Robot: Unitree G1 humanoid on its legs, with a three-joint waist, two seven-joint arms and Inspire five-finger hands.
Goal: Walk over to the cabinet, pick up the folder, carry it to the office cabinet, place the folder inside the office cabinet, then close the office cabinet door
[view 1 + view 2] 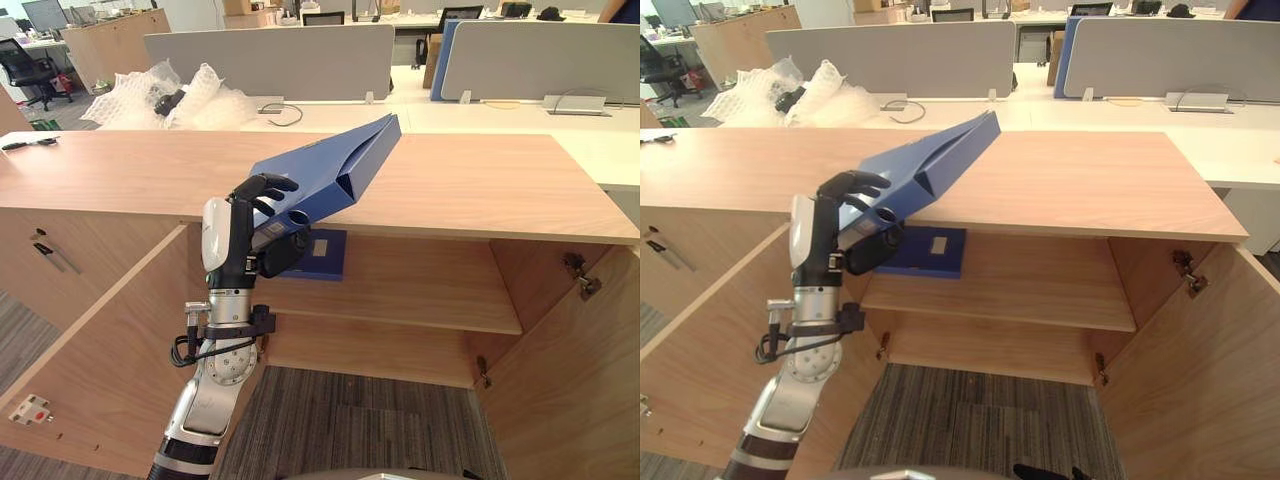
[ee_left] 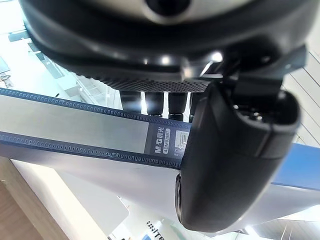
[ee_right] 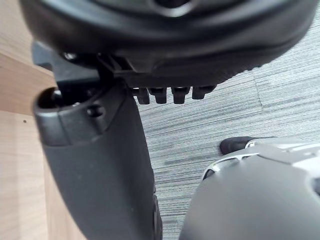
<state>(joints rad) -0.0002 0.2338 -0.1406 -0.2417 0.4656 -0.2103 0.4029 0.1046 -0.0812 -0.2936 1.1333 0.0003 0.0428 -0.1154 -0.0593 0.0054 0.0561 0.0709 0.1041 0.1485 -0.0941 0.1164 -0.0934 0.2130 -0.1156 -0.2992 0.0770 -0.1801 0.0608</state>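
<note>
Tilted folder [image 1: 330, 170] over cabinet top [image 1: 480, 190]; perhaps second folder [image 1: 325, 255] on shelf [image 1: 420, 290].

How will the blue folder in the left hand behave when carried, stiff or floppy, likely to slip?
Probably stiff: the blue folder keeps flat faces and a boxy shape though held tilted by one end. Likely light, since its open end looks empty. It could slip or swing, as the left hand grips only its lower end.

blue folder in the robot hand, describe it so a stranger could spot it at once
Find the long wooden cabinet with open doors. At its top's front edge, the left robot hand grips a blue folder slanting upward. The other blue folder lies flat on the shelf below; this one is tilted and held.
</note>
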